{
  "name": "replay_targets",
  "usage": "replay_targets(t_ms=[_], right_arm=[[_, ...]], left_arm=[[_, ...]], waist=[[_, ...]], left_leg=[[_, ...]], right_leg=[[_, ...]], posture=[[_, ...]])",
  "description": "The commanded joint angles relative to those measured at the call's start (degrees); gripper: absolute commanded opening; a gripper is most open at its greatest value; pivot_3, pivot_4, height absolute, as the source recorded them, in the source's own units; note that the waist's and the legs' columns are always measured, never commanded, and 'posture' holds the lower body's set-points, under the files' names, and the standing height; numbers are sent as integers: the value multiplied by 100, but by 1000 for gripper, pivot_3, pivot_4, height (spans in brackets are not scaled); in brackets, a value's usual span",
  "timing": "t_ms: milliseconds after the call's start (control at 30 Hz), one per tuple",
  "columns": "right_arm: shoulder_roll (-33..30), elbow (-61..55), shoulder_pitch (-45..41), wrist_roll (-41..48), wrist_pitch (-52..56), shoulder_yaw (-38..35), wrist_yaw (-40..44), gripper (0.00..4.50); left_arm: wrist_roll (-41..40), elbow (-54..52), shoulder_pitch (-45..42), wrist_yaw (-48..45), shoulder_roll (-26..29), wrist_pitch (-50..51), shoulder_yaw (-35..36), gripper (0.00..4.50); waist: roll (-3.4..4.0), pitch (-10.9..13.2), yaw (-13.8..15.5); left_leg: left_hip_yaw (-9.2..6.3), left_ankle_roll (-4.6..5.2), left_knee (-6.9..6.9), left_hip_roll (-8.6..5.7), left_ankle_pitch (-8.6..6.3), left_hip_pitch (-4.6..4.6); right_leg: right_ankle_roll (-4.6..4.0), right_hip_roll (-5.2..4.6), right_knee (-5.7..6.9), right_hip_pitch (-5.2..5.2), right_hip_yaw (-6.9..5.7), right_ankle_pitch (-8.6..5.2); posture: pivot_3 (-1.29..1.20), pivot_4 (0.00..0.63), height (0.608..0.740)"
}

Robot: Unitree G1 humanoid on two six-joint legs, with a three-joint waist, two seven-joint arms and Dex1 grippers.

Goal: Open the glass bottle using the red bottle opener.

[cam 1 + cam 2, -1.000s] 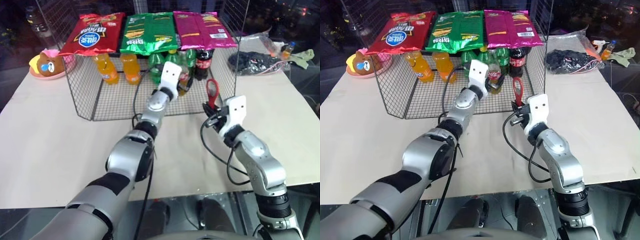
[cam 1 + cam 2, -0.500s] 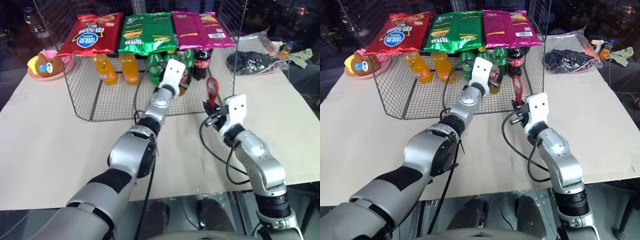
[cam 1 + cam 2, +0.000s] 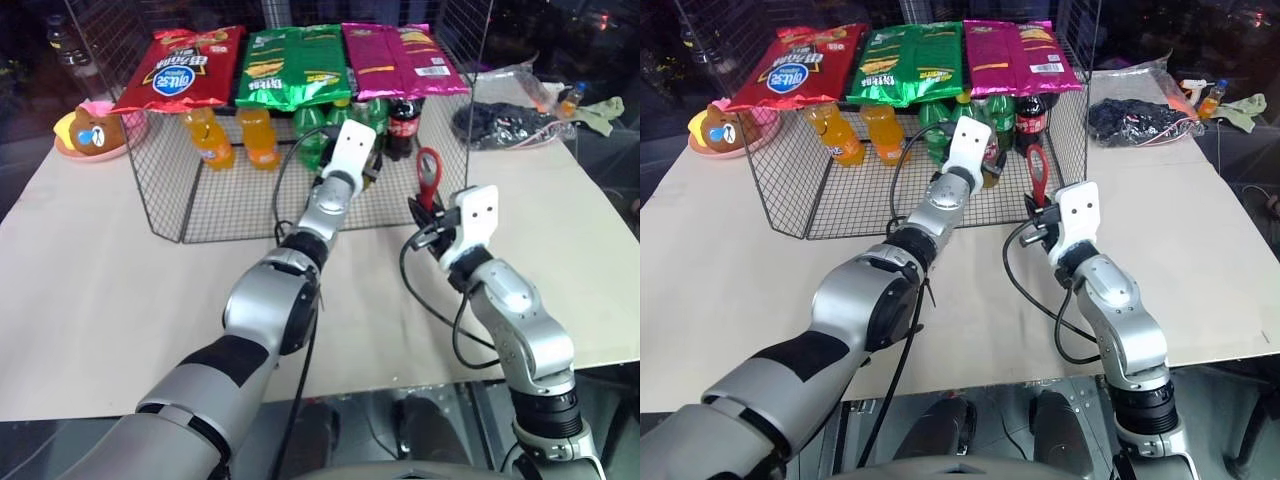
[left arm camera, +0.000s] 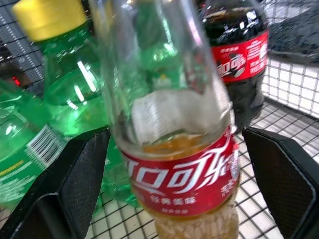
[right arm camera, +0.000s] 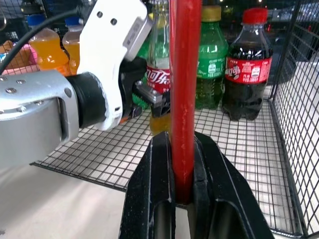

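The glass bottle (image 4: pixel 184 169), clear with orange drink and a red-and-white label, stands on the wire floor of the mesh rack (image 3: pixel 170 200). My left gripper (image 4: pixel 174 137) reaches into the rack and is open, one black finger (image 4: pixel 75 184) on each side of the bottle, with gaps showing between them and the glass. My right gripper (image 5: pixel 183 164) is shut on the handle of the red bottle opener (image 5: pixel 185 74), which stands upright, head up, in front of the rack (image 3: pixel 428 178). The bottle's cap is hidden.
Green bottles (image 4: pixel 65 99) and a dark cola bottle (image 5: pixel 247 69) crowd close behind the glass bottle. Orange soda bottles (image 3: pixel 215 138) stand further left. Crisp bags (image 3: pixel 300 62) lie on the rack's top. A bear-shaped dish (image 3: pixel 92 130) and a dark bag (image 3: pixel 505 125) flank the rack.
My left wrist has turned and edged a little deeper into the rack toward the glass bottle. The right gripper and the opener have risen slightly.
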Motion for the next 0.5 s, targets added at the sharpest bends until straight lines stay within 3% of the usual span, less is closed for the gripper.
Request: replay_targets(t_ms=[33,167,200,500], right_arm=[[11,-308,-15,-6,-15,-92,-58,0],[19,-330,-2,-1,10,-83,-80,0],[15,-328,-2,-6,7,-79,-81,0],[-69,-332,85,-69,-27,-68,-38,0]], left_arm=[[85,-41,-161,77,-9,-52,26,4400],[154,-40,-156,172,-8,-51,18,2795],[159,-39,-159,183,-14,-53,25,2651],[130,-82,-77,57,-18,-216,108,2636]], waist=[[0,0,1],[0,-1,1],[-1,-1,-1],[-1,-1,-2]], left_leg=[[0,0,1,0,0,0],[5,0,2,0,0,-2],[9,0,2,-1,0,1],[21,0,6,-1,0,1]], right_leg=[[0,0,1,0,0,0],[0,0,10,-9,6,0],[0,0,11,-9,10,0],[0,0,28,-19,22,0]], posture=[[0,150,740],[0,150,740],[0,150,740],[0,150,740]])
